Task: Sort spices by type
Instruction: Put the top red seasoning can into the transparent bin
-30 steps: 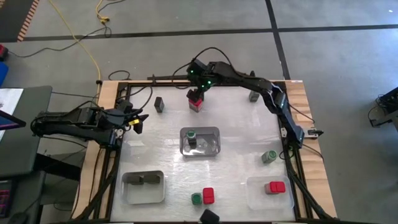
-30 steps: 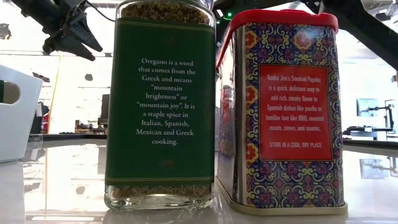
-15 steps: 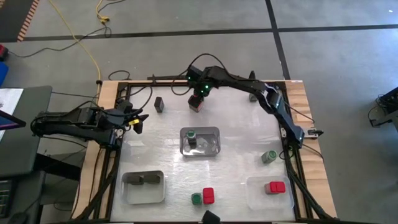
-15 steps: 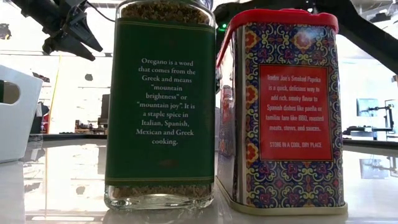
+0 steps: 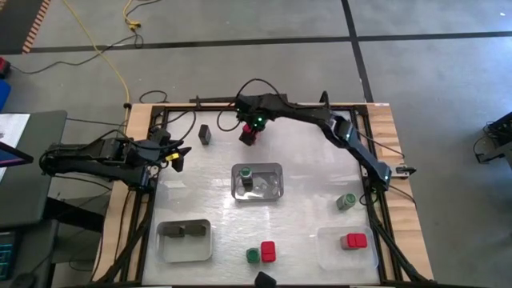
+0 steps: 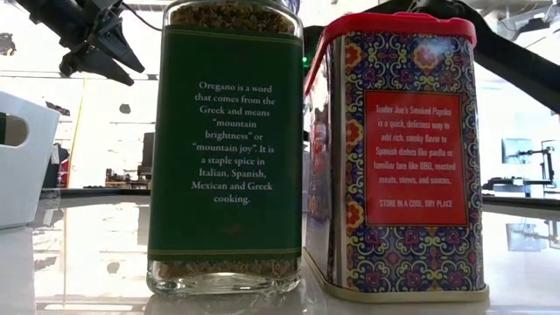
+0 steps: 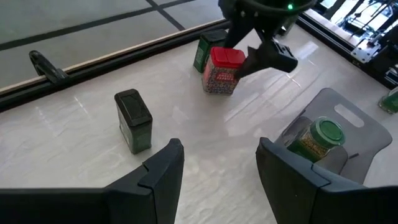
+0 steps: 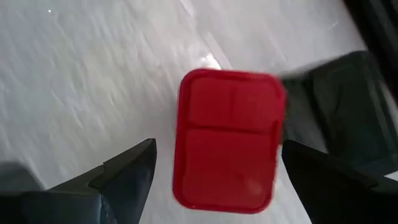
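Near the bench's far edge, the right claw (image 5: 251, 132) has come down and now hangs wide open over a red-topped spice tin (image 8: 227, 139), one finger on each side, nothing gripped yet. By the left edge, the left claw (image 5: 178, 155) waits part-open and empty; a grasp by the right claw looks imminent.

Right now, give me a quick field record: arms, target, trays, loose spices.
right gripper: open, fingers either side of the red tin at the far edge, not closed on it
left gripper: waiting at the table's left side, holding nothing
center tray: a green jar
near-right tray: a red tin
near-left tray: a dark item, kind unclear
loose: dark tin far left; green jar on the right; jar and red tin at the near edge
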Available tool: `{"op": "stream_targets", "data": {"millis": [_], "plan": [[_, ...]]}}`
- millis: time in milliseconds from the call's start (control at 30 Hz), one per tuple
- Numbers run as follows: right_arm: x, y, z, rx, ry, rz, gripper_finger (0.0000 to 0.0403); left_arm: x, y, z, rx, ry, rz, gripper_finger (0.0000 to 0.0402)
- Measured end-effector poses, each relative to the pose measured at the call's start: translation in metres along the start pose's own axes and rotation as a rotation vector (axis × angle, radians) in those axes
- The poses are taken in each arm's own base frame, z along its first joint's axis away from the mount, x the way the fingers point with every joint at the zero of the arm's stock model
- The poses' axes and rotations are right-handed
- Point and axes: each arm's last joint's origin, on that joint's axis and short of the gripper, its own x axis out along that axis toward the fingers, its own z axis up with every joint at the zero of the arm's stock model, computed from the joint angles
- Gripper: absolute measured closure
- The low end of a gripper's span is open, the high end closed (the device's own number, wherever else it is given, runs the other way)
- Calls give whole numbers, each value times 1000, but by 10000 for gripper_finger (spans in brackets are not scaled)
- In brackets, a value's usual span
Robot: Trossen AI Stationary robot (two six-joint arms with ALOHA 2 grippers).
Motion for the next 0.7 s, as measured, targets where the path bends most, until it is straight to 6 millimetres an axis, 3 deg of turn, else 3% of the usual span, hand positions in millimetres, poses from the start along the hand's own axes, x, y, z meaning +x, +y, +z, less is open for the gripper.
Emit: {"op": "stream_targets", "data": {"millis": [200, 467, 700], "plan": [[-1, 1, 8, 3, -85, 11, 42, 0, 0, 0, -11, 0, 0, 209], [-1, -4, 1, 0, -10, -1, 111, 0, 0, 0, -5, 0, 0, 209], [-1, -4, 1, -1, -10, -1, 144, 0, 0, 0, 26, 0, 1, 209]]}}
